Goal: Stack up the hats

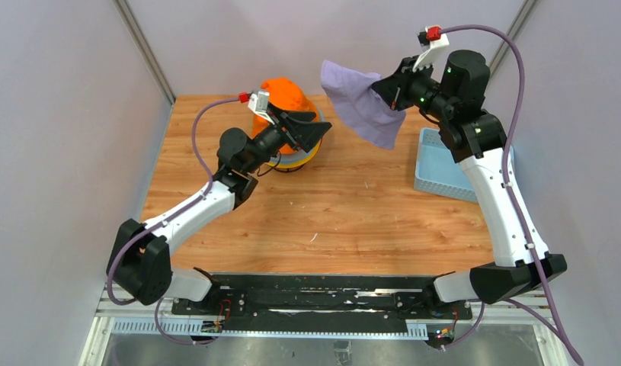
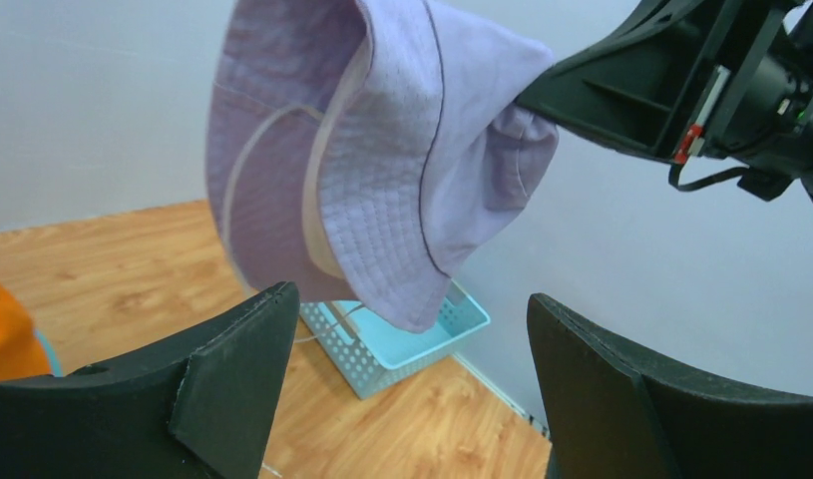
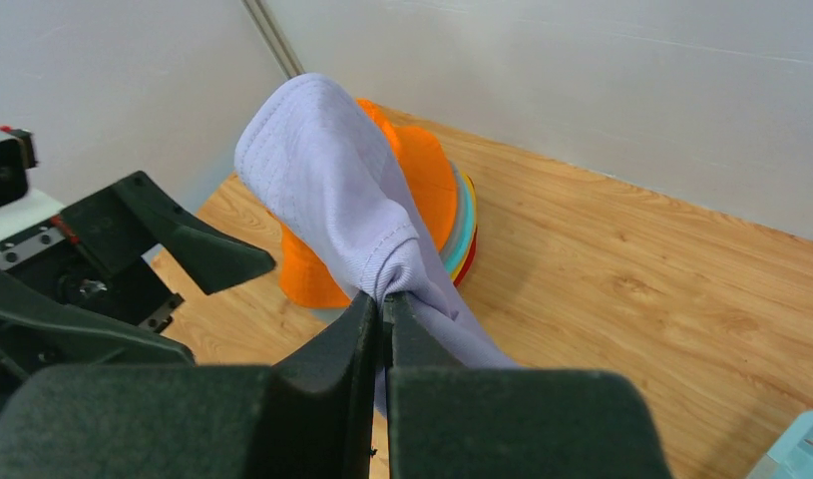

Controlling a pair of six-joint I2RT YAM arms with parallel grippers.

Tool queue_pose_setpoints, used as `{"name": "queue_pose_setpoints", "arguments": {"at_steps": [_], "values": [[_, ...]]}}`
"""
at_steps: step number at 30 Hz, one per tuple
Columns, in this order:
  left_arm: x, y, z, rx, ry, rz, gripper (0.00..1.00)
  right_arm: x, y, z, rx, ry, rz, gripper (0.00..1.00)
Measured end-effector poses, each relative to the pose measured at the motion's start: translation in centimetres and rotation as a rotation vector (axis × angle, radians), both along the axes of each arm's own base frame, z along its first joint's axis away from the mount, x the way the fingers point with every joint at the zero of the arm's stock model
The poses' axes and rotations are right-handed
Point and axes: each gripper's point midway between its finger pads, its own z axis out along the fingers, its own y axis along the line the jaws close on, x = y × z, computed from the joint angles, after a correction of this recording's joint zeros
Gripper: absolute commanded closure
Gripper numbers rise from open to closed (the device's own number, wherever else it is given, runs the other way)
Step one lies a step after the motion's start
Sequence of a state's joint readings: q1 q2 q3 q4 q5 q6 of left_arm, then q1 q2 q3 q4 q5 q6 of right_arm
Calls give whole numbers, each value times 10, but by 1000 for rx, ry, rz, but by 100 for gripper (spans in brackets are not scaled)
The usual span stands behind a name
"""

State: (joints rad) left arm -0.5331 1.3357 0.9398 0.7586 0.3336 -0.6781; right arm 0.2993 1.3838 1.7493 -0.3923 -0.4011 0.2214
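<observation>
My right gripper [image 1: 383, 90] is shut on the lavender hat [image 1: 360, 103] and holds it high in the air above the table's back. The hat hangs from the pinched fabric [image 3: 382, 289]; it also shows in the left wrist view [image 2: 382, 170]. A stack of hats stands at the back left with the orange hat [image 1: 284, 95] on top; teal, yellow and red brims [image 3: 465, 235] show under it. My left gripper [image 1: 311, 130] is open and empty, just right of the stack, its jaws wide apart and aimed at the lavender hat.
A light blue plastic basket [image 1: 443, 169] stands at the right edge of the wooden table [image 1: 330, 221]; it also shows in the left wrist view [image 2: 412, 344]. Grey walls close in the back and sides.
</observation>
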Motion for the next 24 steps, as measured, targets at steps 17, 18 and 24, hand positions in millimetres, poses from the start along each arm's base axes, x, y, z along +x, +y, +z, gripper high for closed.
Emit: {"name": "queue_pose_setpoints", "arguments": {"at_steps": [17,18,24], "values": [[13,-54,-46,-5,77,-118,14,-2,6,1,1,-6,17,99],[15,-56,-45,-11,72,-122,14,-2,6,1,1,-6,16,99],[24,-71,-43,-44,56,-152,25,-4,6,0,-3,-7,17,99]]}}
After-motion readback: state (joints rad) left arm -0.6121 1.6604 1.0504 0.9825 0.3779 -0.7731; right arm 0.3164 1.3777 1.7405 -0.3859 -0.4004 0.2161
